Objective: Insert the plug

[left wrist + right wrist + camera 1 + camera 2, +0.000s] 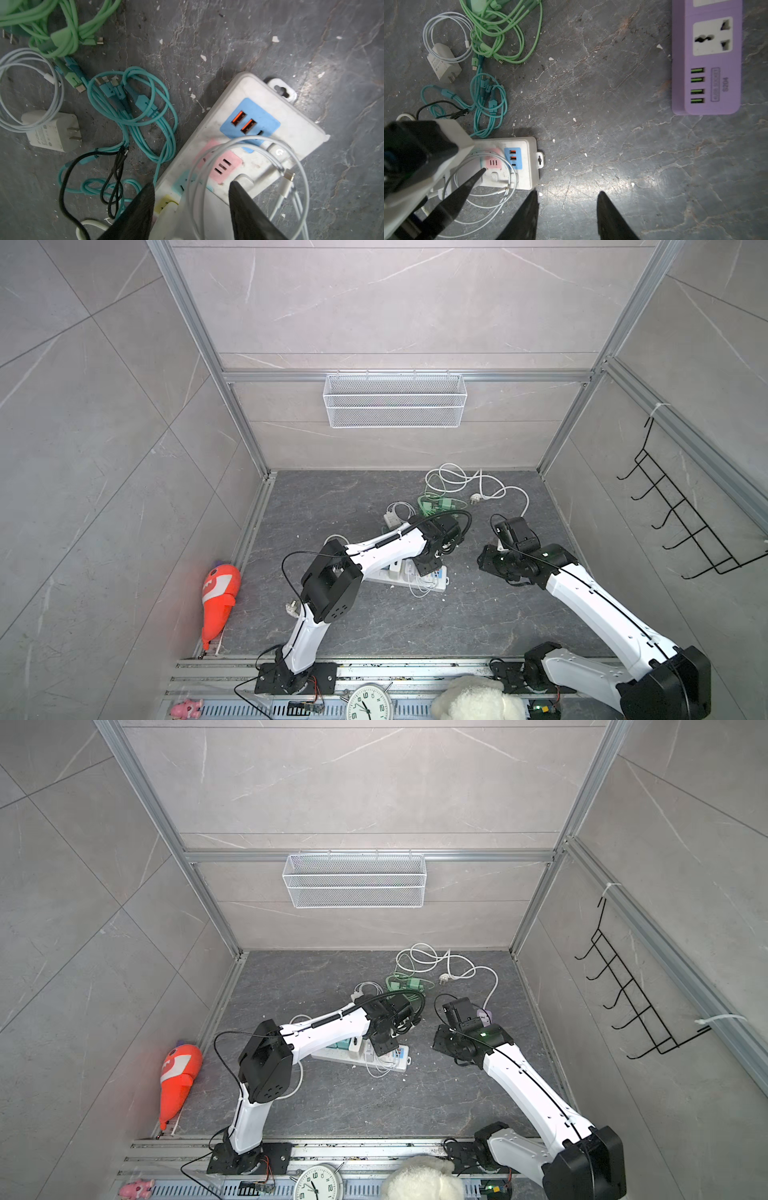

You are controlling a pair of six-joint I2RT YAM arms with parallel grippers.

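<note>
Left end effector (192, 183) parted over power strip (295, 124); right end effector (568, 191) parted, empty

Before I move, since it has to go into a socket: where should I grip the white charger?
Best from above: pinch the white charger across its body's two long sides, back from the prongs. It lies flat with the prongs pointing sideways, so they stay free.

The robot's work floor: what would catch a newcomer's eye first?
The bright orange carrot-shaped plush toy lying at the floor's left edge, by the wall. Then the white power strip with coloured patches under the left gripper, and the tangle of green cables farther back.
</note>
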